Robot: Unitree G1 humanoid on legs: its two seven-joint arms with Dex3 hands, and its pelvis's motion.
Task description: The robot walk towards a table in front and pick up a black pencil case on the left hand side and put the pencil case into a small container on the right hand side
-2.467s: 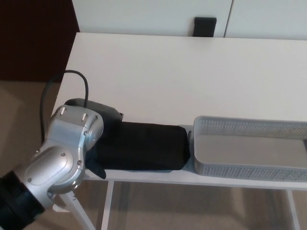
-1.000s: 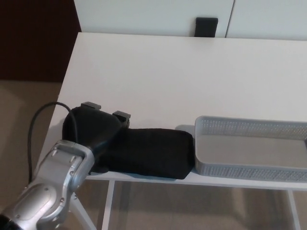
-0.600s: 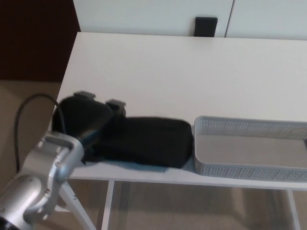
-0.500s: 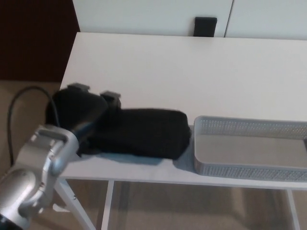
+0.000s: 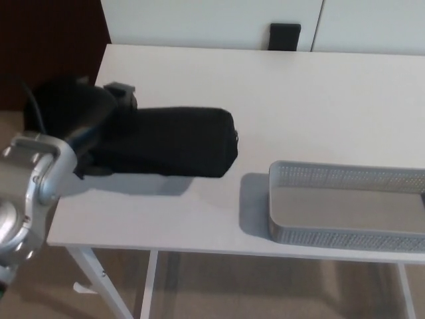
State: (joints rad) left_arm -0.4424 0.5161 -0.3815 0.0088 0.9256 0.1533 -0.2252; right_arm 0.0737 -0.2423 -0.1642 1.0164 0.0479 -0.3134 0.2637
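"Where's your grip?"

"My black left hand is clamped round the left end of the soft black fabric pencil case, lifted clear of the white table so it can travel."

"Its heading?"

"Long axis runs left-right, free end toward the grey mesh plastic container, well apart."

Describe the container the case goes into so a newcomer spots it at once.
On the white rectangular table, look to the front edge on the robot's right. The shallow grey perforated plastic tray sits there, empty, apart from the black fabric pencil case held by the left hand. It is the only meshed, open-topped thing.
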